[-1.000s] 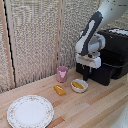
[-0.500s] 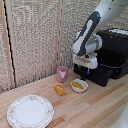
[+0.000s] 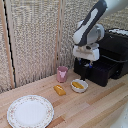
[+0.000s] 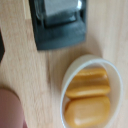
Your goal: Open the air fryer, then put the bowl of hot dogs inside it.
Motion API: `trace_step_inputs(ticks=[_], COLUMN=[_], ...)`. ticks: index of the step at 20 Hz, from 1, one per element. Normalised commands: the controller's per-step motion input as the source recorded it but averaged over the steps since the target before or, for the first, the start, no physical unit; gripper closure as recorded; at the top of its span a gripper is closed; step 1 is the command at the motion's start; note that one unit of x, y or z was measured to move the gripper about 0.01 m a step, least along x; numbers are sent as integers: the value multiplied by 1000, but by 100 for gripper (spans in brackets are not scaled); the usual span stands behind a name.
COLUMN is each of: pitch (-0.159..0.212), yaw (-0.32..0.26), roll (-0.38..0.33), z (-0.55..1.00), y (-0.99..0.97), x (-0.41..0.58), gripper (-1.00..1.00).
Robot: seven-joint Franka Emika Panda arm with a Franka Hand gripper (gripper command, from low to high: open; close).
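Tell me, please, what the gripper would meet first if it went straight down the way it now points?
Probably the bowl with the hot dogs: the gripper hangs above it, pointing down. Depth is unclear, so it might land near the rim.

1. A pink cup [image 3: 62,73] stands upright on the wooden table [image 3: 95,107], toward the back, close to the woven screen [image 3: 35,35].
2. An orange bun-like piece [image 3: 60,90] lies on the table at about 6 o'clock from the cup, near it.
3. A large white patterned plate [image 3: 30,111] sits at about 8 o'clock from that piece, well apart from the cup.
4. In the wrist view, a blurred pink shape [image 4: 9,107] shows at one corner.
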Motion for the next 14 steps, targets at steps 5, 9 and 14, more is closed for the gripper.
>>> trace_step_inputs(ticks=[5, 9, 14], pitch=[36, 24, 2], yaw=[52, 95, 116], roll=[39, 92, 135], z=[151, 21, 0], y=[240, 115, 11], x=[-438, -546, -619], gripper=[-100, -100, -100])
